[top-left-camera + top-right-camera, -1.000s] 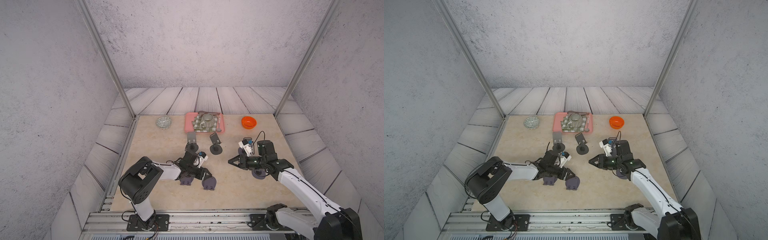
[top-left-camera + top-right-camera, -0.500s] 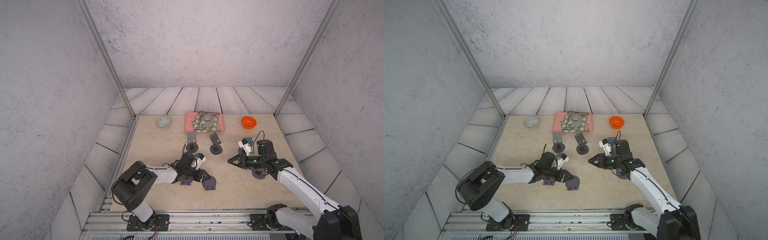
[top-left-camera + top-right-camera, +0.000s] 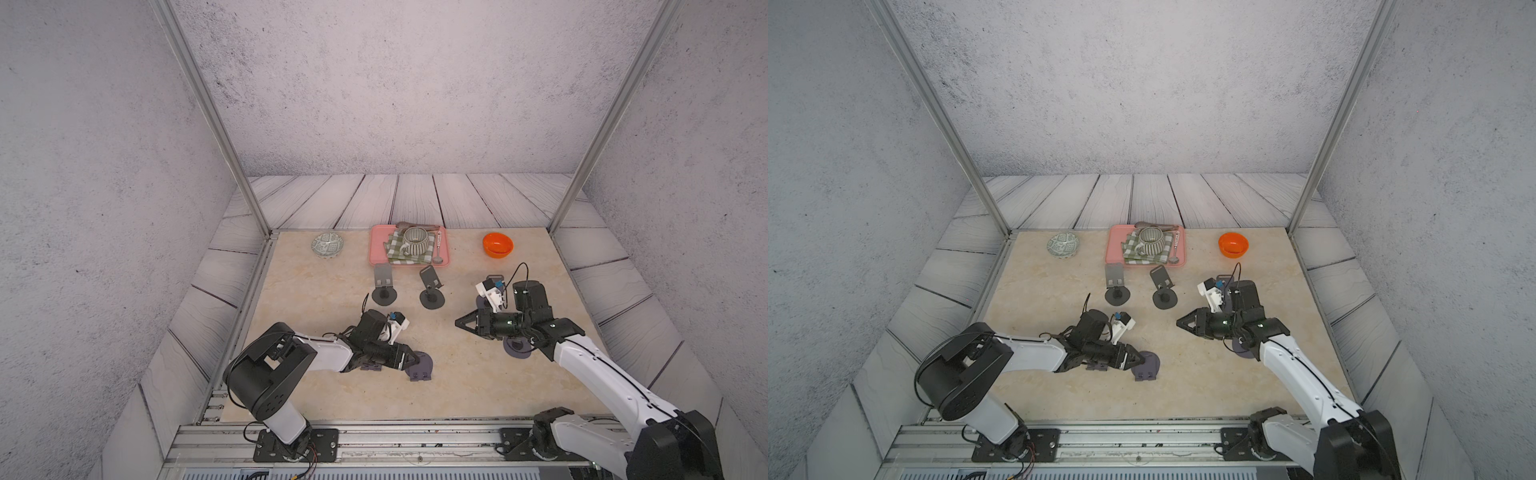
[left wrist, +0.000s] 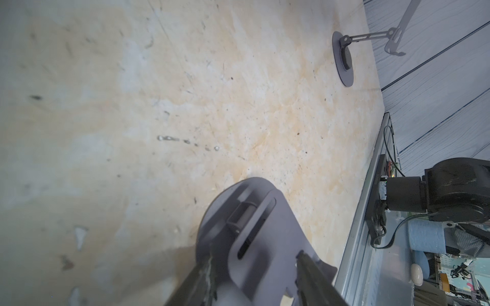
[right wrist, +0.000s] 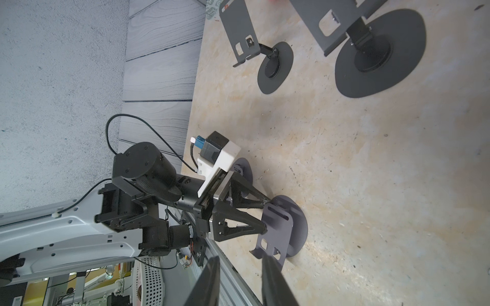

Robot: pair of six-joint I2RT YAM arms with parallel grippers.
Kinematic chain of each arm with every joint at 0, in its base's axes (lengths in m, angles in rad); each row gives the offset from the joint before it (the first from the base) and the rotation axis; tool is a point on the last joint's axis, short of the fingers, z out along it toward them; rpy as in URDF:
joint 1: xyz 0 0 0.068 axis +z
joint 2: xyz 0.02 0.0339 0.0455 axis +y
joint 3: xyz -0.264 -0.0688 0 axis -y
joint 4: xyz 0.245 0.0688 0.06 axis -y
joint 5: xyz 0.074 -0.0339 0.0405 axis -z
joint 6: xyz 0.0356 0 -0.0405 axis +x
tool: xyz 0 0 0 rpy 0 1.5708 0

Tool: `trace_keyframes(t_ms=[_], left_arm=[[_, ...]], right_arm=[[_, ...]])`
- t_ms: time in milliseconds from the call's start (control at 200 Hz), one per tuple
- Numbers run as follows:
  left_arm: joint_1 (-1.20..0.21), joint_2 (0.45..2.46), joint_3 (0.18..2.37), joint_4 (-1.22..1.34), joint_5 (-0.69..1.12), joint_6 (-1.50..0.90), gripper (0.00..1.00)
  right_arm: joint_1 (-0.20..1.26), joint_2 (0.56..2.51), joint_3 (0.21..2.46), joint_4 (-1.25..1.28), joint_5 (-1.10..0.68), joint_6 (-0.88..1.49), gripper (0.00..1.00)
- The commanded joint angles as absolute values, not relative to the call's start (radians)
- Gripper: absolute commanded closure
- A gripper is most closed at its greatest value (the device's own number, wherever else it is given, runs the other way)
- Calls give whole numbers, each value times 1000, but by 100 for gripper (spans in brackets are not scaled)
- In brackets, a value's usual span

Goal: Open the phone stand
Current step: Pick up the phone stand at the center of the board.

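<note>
Holds left gripper half open at the plate of the flat-lying phone stand, near centre; holds right gripper farther right, fingers slightly parted.

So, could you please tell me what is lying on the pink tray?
A green checked cloth, a striped mug on it, and a spoon beside it. The cloth hides part of the tray beneath it.

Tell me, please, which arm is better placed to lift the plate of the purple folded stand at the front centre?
Left. The left pincer is at the end of the stand's plate, one finger just beyond it and the other over the plate. The right pincer hangs empty and apart from it, though it could perhaps hold the base down.
</note>
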State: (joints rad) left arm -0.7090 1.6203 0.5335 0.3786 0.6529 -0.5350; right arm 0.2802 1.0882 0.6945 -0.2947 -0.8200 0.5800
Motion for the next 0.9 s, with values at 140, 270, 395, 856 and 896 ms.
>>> trace_keyframes(t_ms=[140, 270, 395, 856, 896], left_arm=[[-706, 1631, 506, 451, 688, -561, 47], [-706, 1656, 506, 483, 725, -569, 49], [-706, 1691, 514, 504, 732, -569, 49], [-706, 1755, 530, 518, 750, -570, 69], [-706, 1755, 530, 517, 754, -569, 75]], right_arm=[[282, 1072, 687, -288, -839, 585, 69], [281, 1081, 680, -273, -848, 593, 69], [284, 1102, 671, -254, -862, 595, 69], [288, 1114, 646, -245, -851, 586, 69], [288, 1117, 647, -242, -853, 587, 69]])
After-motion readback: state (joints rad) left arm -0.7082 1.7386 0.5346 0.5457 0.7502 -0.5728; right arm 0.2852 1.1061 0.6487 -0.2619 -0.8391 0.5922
